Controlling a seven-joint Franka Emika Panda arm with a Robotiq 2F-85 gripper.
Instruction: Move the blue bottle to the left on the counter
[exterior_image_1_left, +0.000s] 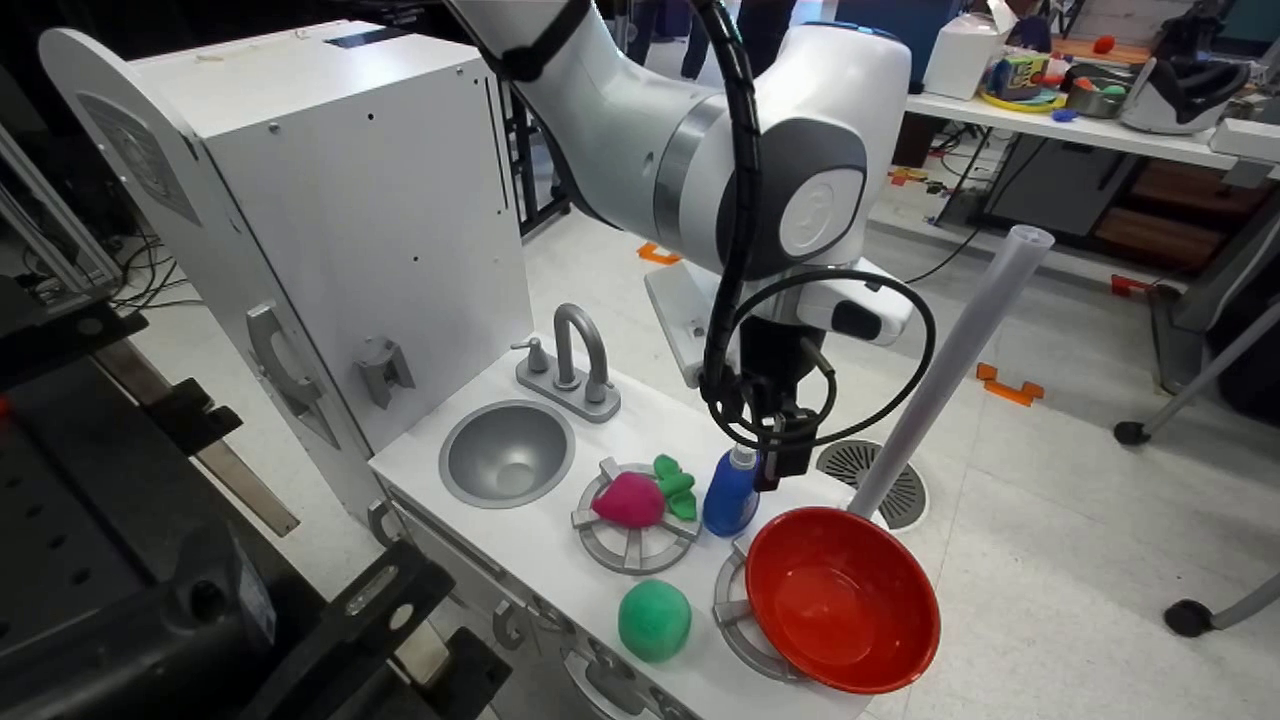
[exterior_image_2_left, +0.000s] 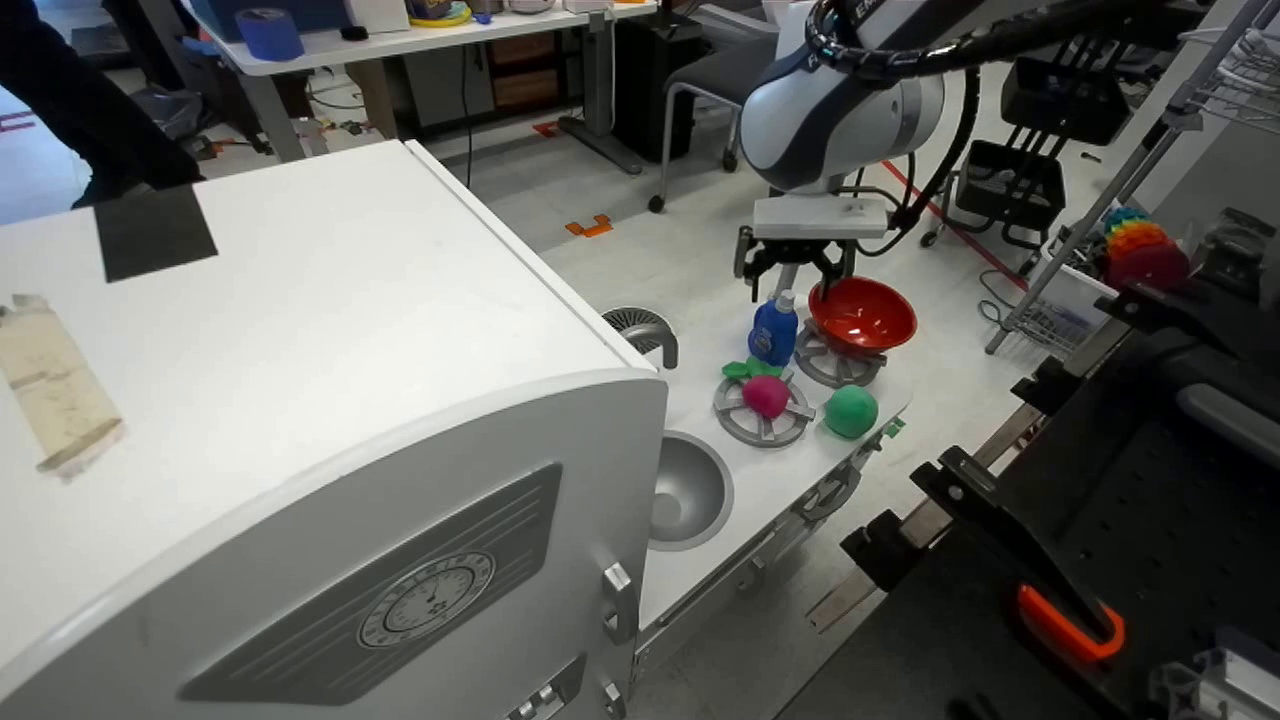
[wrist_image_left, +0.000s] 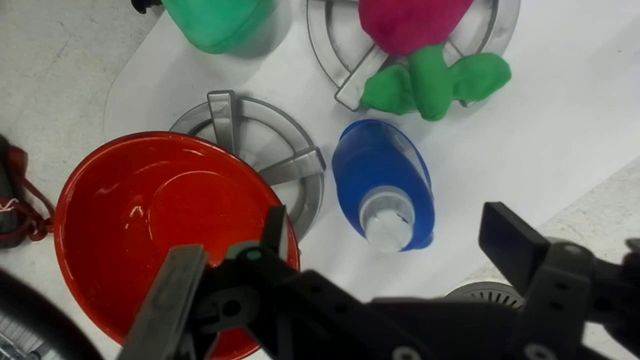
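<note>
gripper (exterior_image_2_left: 790, 292) noted spread and empty, the upright blue bottle (exterior_image_2_left: 773, 333) just below it, cap (wrist_image_left: 387, 220) lined up with the gap.

Robotics lab, robot arm (exterior_image_1_left: 690, 165), toy kitchen unit (exterior_image_1_left: 350, 200), orange floor marks (exterior_image_1_left: 1010, 391), cluttered table (exterior_image_1_left: 1090, 131)

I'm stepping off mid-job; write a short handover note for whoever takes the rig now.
Gripper: black two-fingered gripper open, holding nothing.
Things: bright blue plastic bottle upright on the flat white counter, near the pink-and-green plush toy and round red bowl.
Done: gripper close to the bottle; no grasp yet.
To do: likely grip the bottle, shift it left, release.
</note>
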